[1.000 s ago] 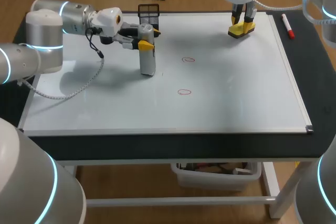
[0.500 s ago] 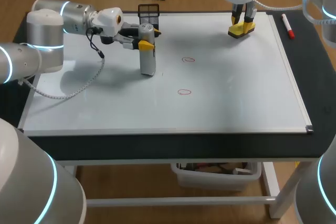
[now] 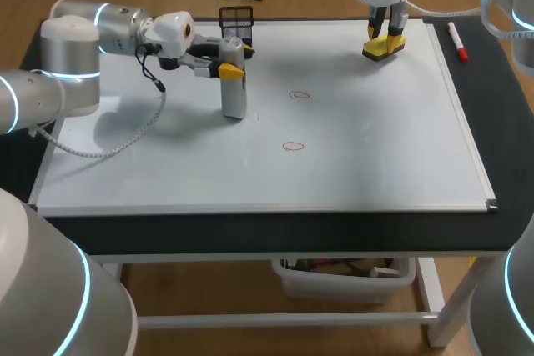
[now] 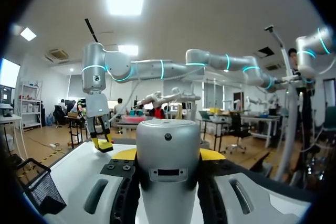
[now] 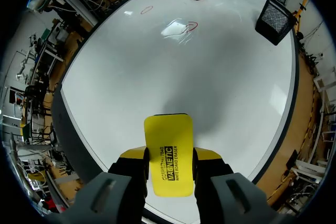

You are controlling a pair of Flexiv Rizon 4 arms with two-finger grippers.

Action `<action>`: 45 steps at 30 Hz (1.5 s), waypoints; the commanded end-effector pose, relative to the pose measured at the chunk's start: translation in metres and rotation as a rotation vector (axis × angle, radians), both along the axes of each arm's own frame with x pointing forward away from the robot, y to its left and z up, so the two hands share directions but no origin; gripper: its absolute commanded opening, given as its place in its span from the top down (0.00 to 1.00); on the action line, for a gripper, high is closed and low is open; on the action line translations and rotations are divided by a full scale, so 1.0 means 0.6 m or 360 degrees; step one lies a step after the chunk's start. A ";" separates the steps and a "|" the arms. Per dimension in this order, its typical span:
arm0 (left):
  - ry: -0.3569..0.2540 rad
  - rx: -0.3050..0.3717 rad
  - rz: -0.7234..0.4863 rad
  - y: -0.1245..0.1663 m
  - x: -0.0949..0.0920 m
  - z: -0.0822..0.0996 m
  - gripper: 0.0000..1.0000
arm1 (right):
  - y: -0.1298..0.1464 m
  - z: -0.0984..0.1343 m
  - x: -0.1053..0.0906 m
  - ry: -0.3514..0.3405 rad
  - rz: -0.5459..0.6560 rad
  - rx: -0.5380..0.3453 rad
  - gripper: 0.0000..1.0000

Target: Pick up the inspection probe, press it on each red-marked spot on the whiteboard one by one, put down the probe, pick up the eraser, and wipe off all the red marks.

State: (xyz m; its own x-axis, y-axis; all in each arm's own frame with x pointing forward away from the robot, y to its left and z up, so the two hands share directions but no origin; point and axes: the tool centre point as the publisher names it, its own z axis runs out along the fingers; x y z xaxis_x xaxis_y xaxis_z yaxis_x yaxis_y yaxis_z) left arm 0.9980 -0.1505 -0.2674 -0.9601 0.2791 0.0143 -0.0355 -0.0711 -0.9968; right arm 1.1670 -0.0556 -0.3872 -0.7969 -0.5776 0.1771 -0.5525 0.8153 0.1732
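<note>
Change: nothing has shifted in the last second; both arms, the probe and the eraser sit just as they did.
Meaning: a pause, I judge. The probe is on neither mark, and both marks are unwiped, so the wiping is all still to do.
Left gripper [image 3: 232, 66]: closed on the upper part of the probe [image 3: 234, 99], which stands upright under it with its base on the whiteboard [image 3: 375, 139].
Right gripper [image 5: 169, 156]: fingers clasp the eraser [image 5: 169, 132] from both sides; whether it is lifted off the board, I cannot tell.
Marks: two red rings [image 3: 299, 95] [image 3: 293, 146], beside the left gripper and apart from the probe, well ahead of the right gripper.
Counts: one probe, one eraser, two marks, one marker [image 3: 455, 41] near the right gripper, one basket [image 3: 236, 21] just behind the left gripper.
</note>
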 end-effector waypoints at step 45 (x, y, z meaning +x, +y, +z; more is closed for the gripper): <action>-0.0153 0.0007 0.0601 0.276 0.215 0.068 1.00 | -0.001 0.009 -0.005 -0.0007 0.0004 -0.0008 1.00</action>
State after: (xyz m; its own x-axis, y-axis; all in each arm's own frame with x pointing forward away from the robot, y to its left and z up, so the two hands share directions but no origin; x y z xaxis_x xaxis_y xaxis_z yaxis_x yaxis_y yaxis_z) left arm 1.1236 0.0117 -0.2234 -0.9911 -0.1059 -0.0806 0.0859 -0.0466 -0.9952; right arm 1.1670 -0.0556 -0.3872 -0.7969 -0.5775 0.1771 -0.5524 0.8154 0.1731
